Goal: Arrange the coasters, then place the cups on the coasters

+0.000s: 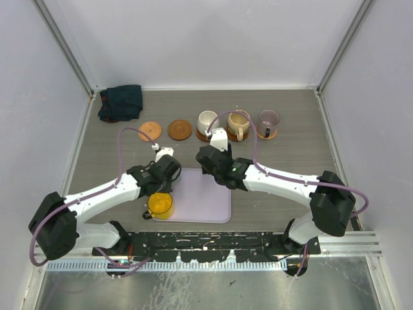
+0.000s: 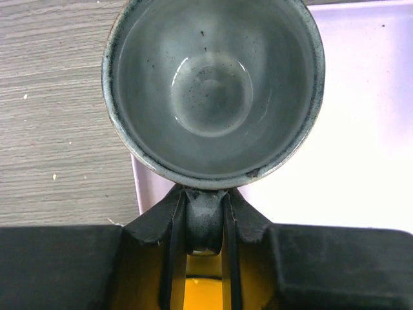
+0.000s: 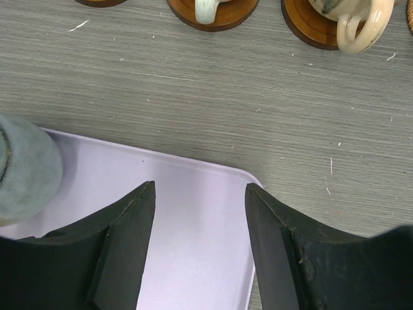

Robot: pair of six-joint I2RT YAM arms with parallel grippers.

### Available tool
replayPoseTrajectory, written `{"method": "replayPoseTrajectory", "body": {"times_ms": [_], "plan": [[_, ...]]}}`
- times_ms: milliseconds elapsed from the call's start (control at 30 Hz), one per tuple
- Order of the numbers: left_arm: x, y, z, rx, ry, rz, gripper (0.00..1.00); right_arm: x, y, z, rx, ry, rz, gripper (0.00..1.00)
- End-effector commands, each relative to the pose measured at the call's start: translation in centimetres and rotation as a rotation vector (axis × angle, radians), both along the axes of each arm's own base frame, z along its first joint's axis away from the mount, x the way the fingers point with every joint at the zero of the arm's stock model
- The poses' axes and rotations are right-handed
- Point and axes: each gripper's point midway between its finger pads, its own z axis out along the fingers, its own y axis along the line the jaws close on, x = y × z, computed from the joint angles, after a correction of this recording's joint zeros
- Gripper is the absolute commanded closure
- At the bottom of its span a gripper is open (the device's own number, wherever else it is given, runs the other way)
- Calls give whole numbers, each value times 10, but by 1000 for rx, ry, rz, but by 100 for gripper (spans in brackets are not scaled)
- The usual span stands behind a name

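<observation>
My left gripper [image 2: 205, 194] is shut on the handle of the grey-green cup [image 2: 213, 84], held over the left edge of the lavender tray [image 2: 361, 129]. The yellow cup [image 1: 159, 205] stands on the tray's near left part, just below that gripper [image 1: 166, 169]. Two coasters [image 1: 149, 131] [image 1: 180, 129] lie bare at the back. To their right, the white cup [image 1: 207, 121], the beige cup [image 1: 237, 124] and the purple-grey cup [image 1: 268, 121] each stand on a coaster. My right gripper [image 3: 200, 187] hangs open over the tray's far right corner with nothing between its fingers.
A dark crumpled cloth [image 1: 120, 102] lies in the back left corner. White walls close the table on three sides. The lavender tray [image 1: 206, 200] lies near the front between the arms.
</observation>
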Motion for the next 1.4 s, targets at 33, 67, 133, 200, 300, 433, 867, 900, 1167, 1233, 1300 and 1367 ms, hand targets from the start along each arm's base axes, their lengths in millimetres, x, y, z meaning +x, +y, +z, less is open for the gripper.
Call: {"method": "replayPoseTrajectory", "body": {"times_ms": [33,67,133,200,300,433,867,900,1167,1233,1300,1367], "plan": [[20,-6,39,-71,-143,6,100,11,1,19,60,-69,-55,37],[20,-6,41,-71,-151,4,100,11,1,19,58,-69,-58,37],[21,-5,42,-66,-160,3,100,12,0,17,56,-67,-60,37],[22,-4,43,-60,-166,2,100,11,0,14,50,-64,-61,37],[24,-3,46,-63,-180,7,100,12,0,11,43,-64,-64,37],[30,-3,55,-73,-224,16,100,14,0,6,37,-73,-66,38],[98,-8,94,-33,-360,38,100,26,-9,-18,59,-81,-80,44],[105,-8,91,-28,-353,42,100,29,-9,-19,68,-81,-76,45],[164,3,89,-45,-342,95,100,50,9,-35,82,-68,-41,59],[175,2,90,-38,-349,94,100,54,14,-41,70,-64,-32,62],[185,-1,91,-37,-342,88,100,59,20,-44,62,-63,-25,63],[193,-5,91,-44,-334,80,100,63,26,-46,56,-61,-21,64]]}}
